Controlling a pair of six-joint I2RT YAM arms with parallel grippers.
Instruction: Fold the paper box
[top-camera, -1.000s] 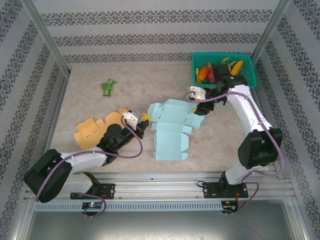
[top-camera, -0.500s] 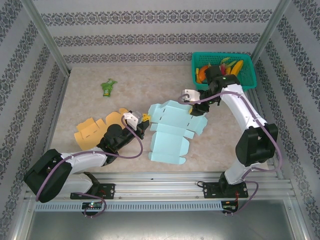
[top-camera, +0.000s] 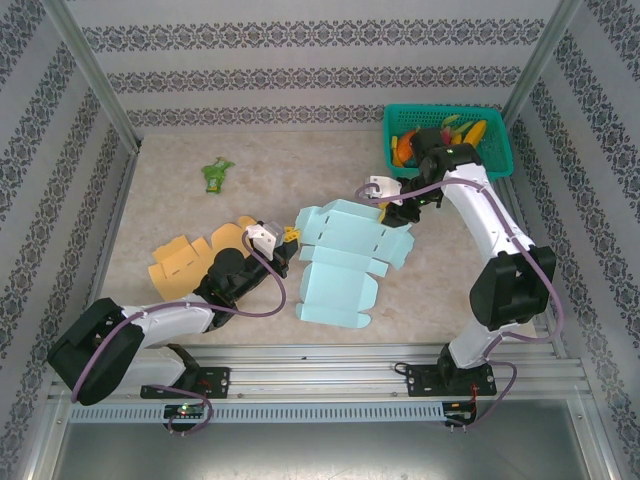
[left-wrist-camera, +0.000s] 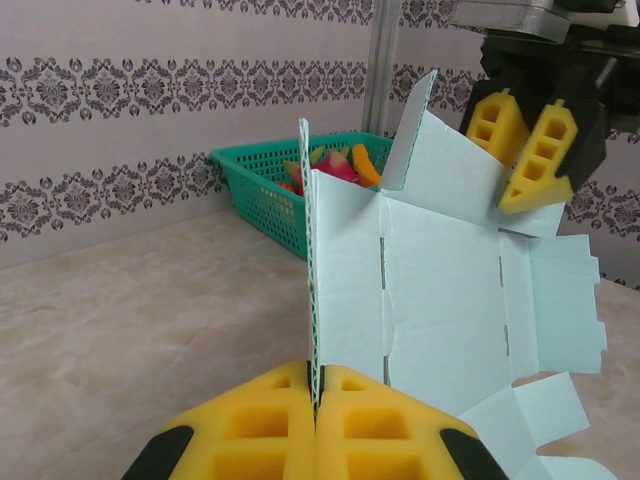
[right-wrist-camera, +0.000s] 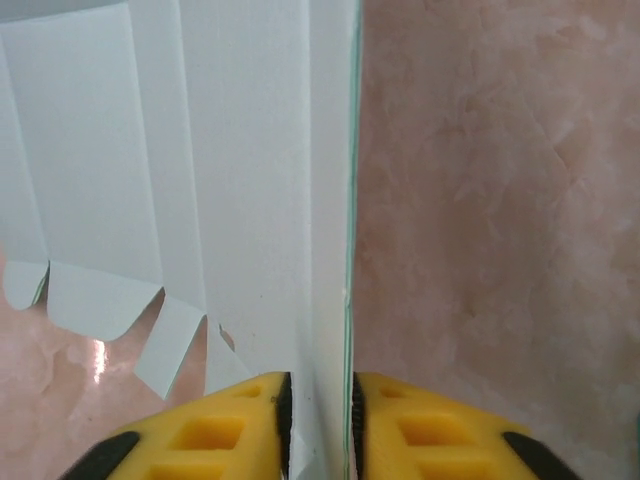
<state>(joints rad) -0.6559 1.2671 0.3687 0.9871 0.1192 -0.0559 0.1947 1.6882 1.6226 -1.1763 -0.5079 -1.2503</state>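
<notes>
The light blue paper box (top-camera: 340, 262) lies unfolded in the middle of the table, its far panels partly raised. My left gripper (top-camera: 290, 237) is at its left edge, shut on an upright flap; in the left wrist view the pads (left-wrist-camera: 317, 385) pinch the thin edge of the paper box (left-wrist-camera: 440, 290). My right gripper (top-camera: 393, 215) is at the sheet's far right corner. Seen from the right wrist, its jaws (right-wrist-camera: 320, 392) sit narrowly either side of a raised flap of the paper box (right-wrist-camera: 200, 180), closing on it. From the left wrist camera, the right gripper (left-wrist-camera: 520, 150) hangs over the far flap.
A green basket (top-camera: 450, 110) of colourful toys stands at the back right, right behind the right arm. A flat orange cardboard sheet (top-camera: 185, 262) lies left of the left gripper. A small green toy (top-camera: 215, 173) rests at the back left. Patterned walls enclose the table.
The right gripper moved left and back along the box's far corner, and its jaws narrowed onto the flap. The paper box shifted slightly left. The left gripper held still.
</notes>
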